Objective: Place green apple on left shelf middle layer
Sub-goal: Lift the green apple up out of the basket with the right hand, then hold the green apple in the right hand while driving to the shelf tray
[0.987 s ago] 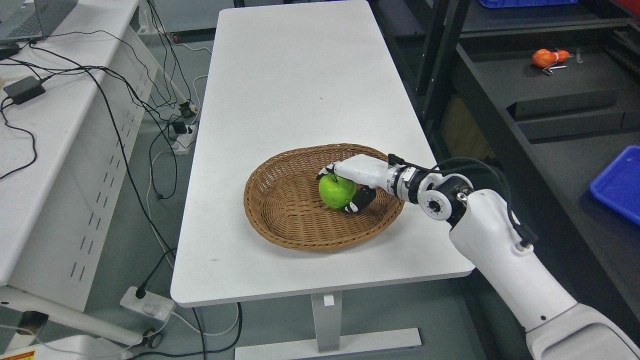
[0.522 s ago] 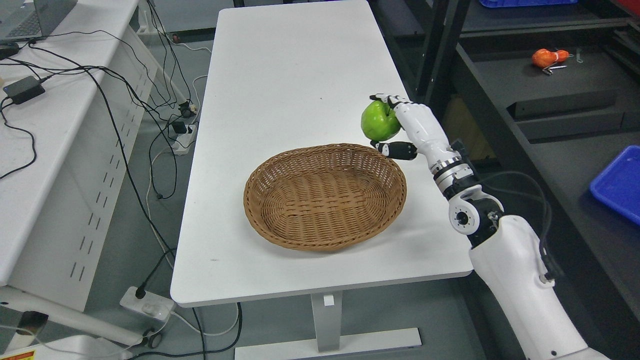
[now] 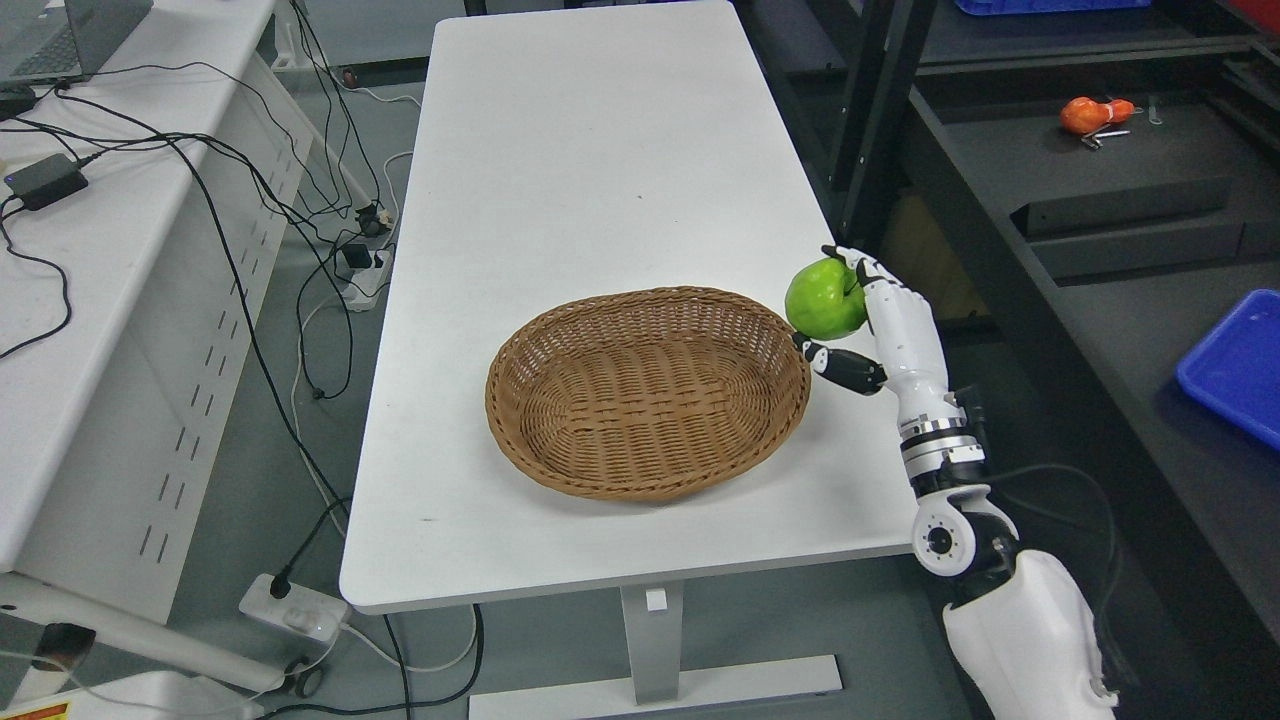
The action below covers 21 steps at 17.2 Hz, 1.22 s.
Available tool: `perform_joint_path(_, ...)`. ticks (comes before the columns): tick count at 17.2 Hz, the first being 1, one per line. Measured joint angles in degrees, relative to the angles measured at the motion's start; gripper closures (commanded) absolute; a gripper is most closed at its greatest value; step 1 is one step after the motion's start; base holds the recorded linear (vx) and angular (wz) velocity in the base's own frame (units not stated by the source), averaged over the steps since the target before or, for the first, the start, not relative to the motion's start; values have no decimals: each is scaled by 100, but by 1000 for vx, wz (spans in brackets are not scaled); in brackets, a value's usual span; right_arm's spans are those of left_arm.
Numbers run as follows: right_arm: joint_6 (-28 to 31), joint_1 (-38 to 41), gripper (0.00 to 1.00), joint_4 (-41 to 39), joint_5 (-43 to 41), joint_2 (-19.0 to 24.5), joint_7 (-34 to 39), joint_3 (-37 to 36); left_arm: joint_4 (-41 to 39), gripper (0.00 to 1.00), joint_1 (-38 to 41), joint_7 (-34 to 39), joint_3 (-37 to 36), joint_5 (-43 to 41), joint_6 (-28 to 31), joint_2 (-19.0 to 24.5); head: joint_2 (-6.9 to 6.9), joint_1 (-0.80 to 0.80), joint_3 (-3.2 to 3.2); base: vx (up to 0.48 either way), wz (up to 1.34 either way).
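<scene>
You see the right robot hand (image 3: 868,322) raised above the right edge of the white desk (image 3: 600,180), its arm coming in from the lower right corner. Its fingers (image 3: 848,366) are curled around the green apple (image 3: 825,298), so the apple is held in the air, just beside the right rim of the wicker basket (image 3: 648,392) and not touching it. The basket stands on the near half of the desk and nothing lies inside it. To the right of the desk you see dark shelves (image 3: 1120,190); an orange object (image 3: 1092,113) lies on one of them, well apart from the apple, and a blue tray (image 3: 1235,370) shows at the right edge. On the left, another desk (image 3: 110,260) carries black cables.
</scene>
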Motion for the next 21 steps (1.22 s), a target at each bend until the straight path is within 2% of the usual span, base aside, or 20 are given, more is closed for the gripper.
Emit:
perform_joint_path(4,152,308,100,-355,-78,203,18,-134,0,0,0,0,0,0,0,0,0,0,0,-16,0)
perform_joint_path(9,290,484,99,-758,-123,361,-464,-301,0,0,0,0,0,0,0,0,0,0,0,-71,-21)
perform_joint_path(21,316,724,99,-1286,-151,544,-610,-483,1,0,0,0,0,0,0,0,0,0,0,-271,-94)
